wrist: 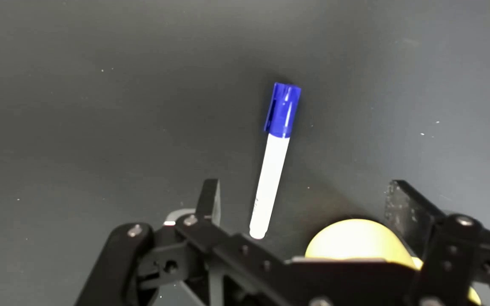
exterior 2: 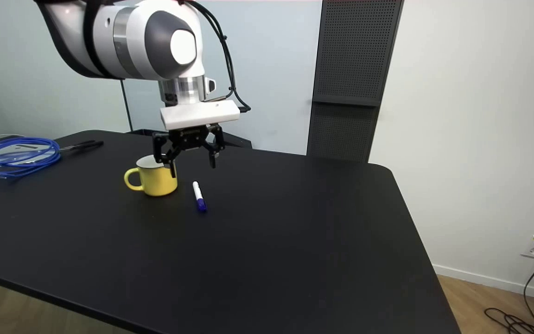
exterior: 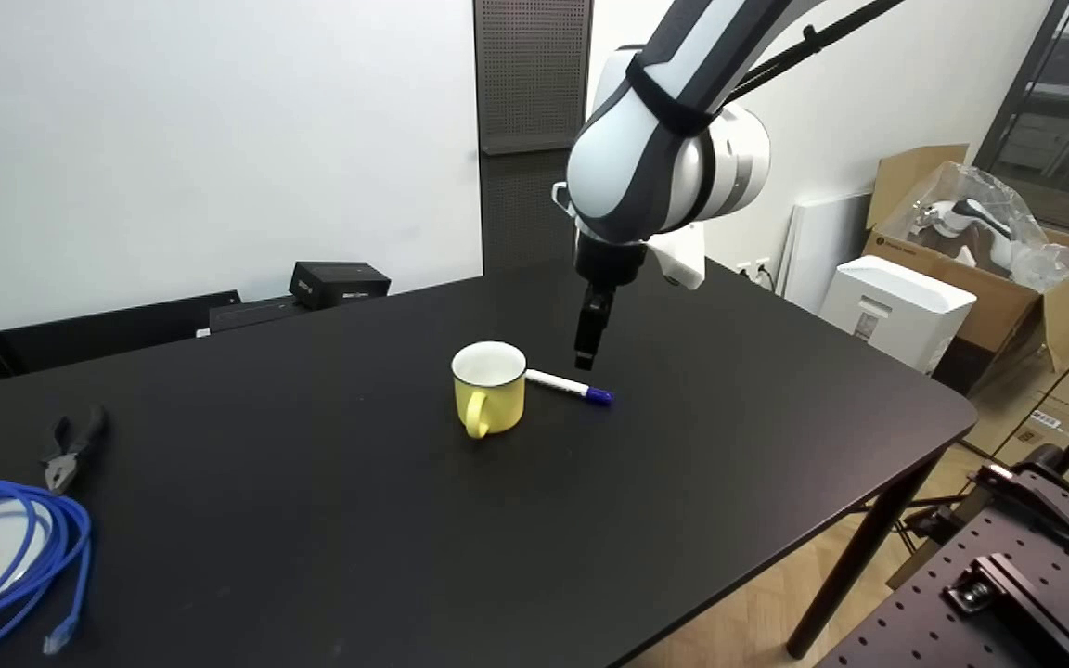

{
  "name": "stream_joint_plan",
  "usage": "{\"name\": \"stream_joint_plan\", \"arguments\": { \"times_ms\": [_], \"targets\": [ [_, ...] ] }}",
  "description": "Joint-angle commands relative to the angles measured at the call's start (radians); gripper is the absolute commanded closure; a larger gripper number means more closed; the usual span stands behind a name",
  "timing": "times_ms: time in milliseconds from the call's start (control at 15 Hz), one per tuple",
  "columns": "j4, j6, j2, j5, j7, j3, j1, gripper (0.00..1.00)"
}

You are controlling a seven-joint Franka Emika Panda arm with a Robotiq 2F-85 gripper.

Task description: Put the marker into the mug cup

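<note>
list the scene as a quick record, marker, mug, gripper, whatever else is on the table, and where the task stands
item to move: marker, white with a blue cap on, lying flat
container: mug, yellow, upright, white inside
spacing: marker's white end nearer the mug, cap end farther; not touching
grasp: gripper open above the tabletop, holding nothing
surface: black table
other items on it: pliers, near a coiled blue cable
task status: marker not yet in the mug

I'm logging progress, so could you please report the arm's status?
Fingers open, holding nothing. Marker lying on table. Mug beside marker's white end, possibly in the way.
</note>
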Motion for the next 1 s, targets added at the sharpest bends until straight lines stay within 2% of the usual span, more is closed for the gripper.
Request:
{"name": "stream_joint_plan", "arguments": {
  "times_ms": [0,133,200,533,933],
  "targets": [
    [0.001,-0.002,0.000,-0.023,0.018,0.034,-0.034,0.00],
    [0.004,-0.003,0.005,-0.034,0.025,0.034,-0.032,0.00],
    [0.010,0.010,0.023,-0.086,0.085,0.001,-0.007,0.00],
    [0.033,0.061,0.089,-0.175,0.193,-0.024,-0.004,0.00],
    [0.064,0.084,0.161,-0.243,0.280,-0.026,0.000,0.00]
  ]
}}
